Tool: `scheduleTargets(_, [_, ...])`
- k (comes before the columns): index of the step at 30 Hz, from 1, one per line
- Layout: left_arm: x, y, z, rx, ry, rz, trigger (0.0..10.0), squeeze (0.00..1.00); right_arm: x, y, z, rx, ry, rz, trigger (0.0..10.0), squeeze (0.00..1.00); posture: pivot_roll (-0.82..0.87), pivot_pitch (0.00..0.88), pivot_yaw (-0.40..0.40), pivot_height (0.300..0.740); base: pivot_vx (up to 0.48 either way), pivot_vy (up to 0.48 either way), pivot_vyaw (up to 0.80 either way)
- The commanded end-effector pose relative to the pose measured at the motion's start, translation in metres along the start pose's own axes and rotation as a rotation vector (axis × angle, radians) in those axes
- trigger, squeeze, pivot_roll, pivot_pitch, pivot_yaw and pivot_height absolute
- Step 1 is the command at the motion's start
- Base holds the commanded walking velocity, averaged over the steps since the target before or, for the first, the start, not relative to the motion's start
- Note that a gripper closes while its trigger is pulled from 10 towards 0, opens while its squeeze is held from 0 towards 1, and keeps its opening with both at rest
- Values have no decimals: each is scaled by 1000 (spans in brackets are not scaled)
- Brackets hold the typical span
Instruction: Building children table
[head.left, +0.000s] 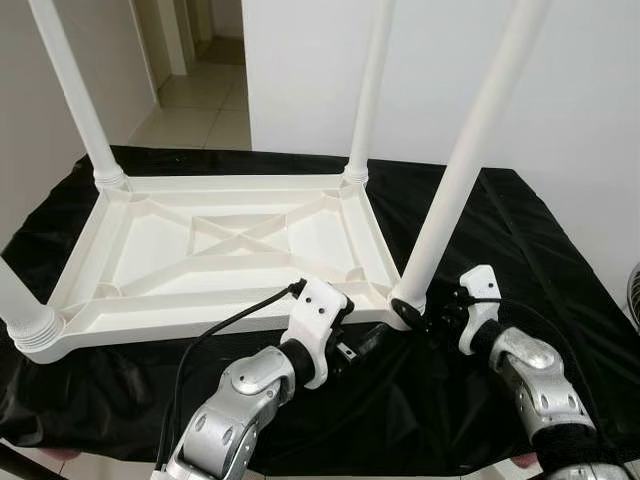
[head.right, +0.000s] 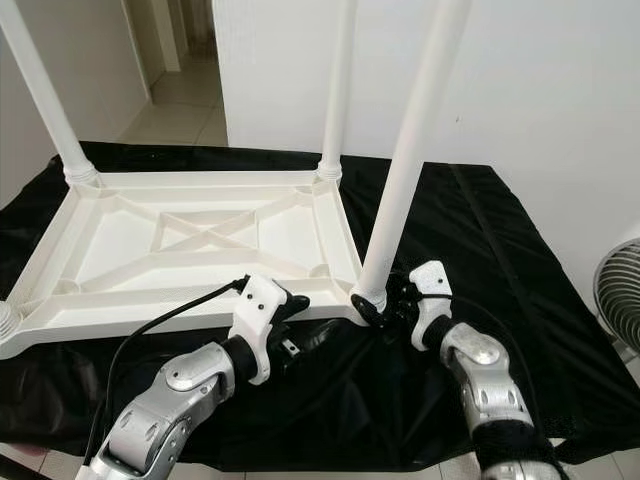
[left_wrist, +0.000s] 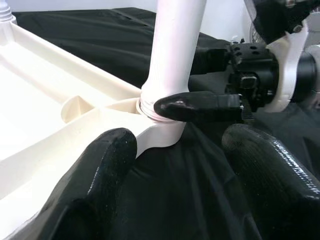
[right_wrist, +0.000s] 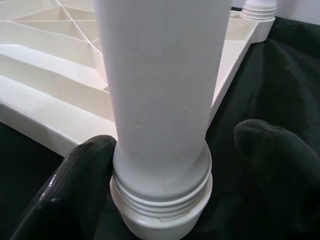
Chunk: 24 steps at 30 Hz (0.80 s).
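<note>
The right gripper (right_wrist: 165, 170), two long black fingers on a silver arm, sits at the base of the near right white plastic table leg (head.left: 462, 170); one finger (right_wrist: 75, 185) touches the leg's threaded collar, the other finger stands a little off the far side of the collar, so the jaws bracket the leg at its foot but are not closed tight around it. This leg stands upright in the near right corner socket of the white plastic children's table top (head.left: 230, 250), which lies upside down with its ribbed underside and crossed bracing facing up. The left gripper (left_wrist: 180, 165) hovers just beside the same corner, its two black fingers spread apart and holding nothing, one finger (left_wrist: 100, 170) in front of the table top's near rim, the other over the cloth. A black cable (head.left: 225, 330) runs from the left wrist's white housing back along the silver forearm. Three further white plastic legs rise from the other corners: the far left leg (head.left: 75, 90), the far right leg (head.left: 370, 90), and the near left leg (head.left: 22, 310), of which the threaded base and lower shaft are visible. The table top rests on a black cloth (head.left: 520, 260) that covers a raised surface. Behind stands a white wall (head.left: 580, 90), with a doorway onto a pale tiled floor (head.left: 200, 100) at the far left. In the right eye view, part of a grey fan grille (head.right: 620, 295) is near the cloth's right edge.
</note>
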<state>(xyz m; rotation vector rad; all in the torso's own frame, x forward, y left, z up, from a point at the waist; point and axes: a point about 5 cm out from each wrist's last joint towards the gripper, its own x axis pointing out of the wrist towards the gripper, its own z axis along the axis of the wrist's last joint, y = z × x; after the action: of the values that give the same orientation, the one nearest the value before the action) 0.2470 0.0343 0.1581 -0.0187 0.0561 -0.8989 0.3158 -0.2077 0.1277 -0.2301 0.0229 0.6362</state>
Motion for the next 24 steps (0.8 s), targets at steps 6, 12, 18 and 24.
scheduleTargets(6, [2,1,0,10,-3,1,10000,0,22,3,-2,-68,27,133,10000,0,-11,0,-29,740,0,0,0])
scheduleTargets(12, [1,1,1,11,-4,9,10000,0,30,13,-4,-64,20,204,0,0,-2,1,-37,740,0,0,0])
scheduleTargets(18, [-1,1,0,1,-6,23,10000,0,26,12,-10,-53,16,229,0,0,-5,10,-42,740,0,0,0])
scheduleTargets(24, [0,0,0,-4,-6,21,10000,0,18,5,-14,-18,16,189,0,0,-13,16,-40,740,0,0,0])
